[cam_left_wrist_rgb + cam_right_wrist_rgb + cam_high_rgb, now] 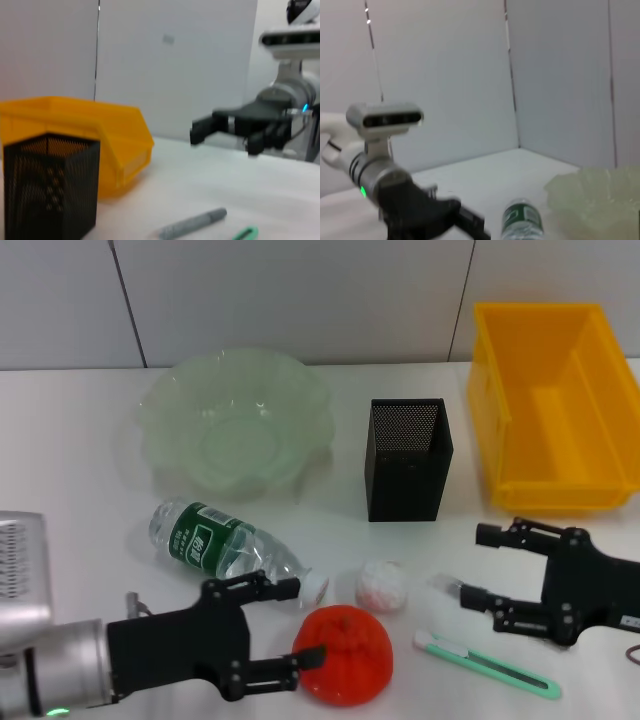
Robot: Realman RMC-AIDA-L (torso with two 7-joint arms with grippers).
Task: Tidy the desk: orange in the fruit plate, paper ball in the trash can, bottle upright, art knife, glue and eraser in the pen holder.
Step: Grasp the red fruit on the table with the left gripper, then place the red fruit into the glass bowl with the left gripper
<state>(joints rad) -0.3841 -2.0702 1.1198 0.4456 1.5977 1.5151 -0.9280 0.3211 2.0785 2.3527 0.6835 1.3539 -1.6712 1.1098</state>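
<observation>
The orange [345,652] sits near the front edge. My left gripper [298,624] is open at its left side, the lower finger touching it. The bottle [225,545] lies on its side just behind, also seen in the right wrist view [522,220]. The paper ball [382,585] rests beside the orange. The green art knife [490,665] lies front right, with a pale stick [195,224], apparently the glue, by it. My right gripper [478,565] hovers open above them. The fruit plate [300,400] and the pen holder [405,460] stand behind. I see no eraser.
A yellow bin [555,405] stands at the back right beside the pen holder, also in the left wrist view [100,135]. A white wall closes off the far side of the table. The right wrist view shows my left arm [410,205] across the table.
</observation>
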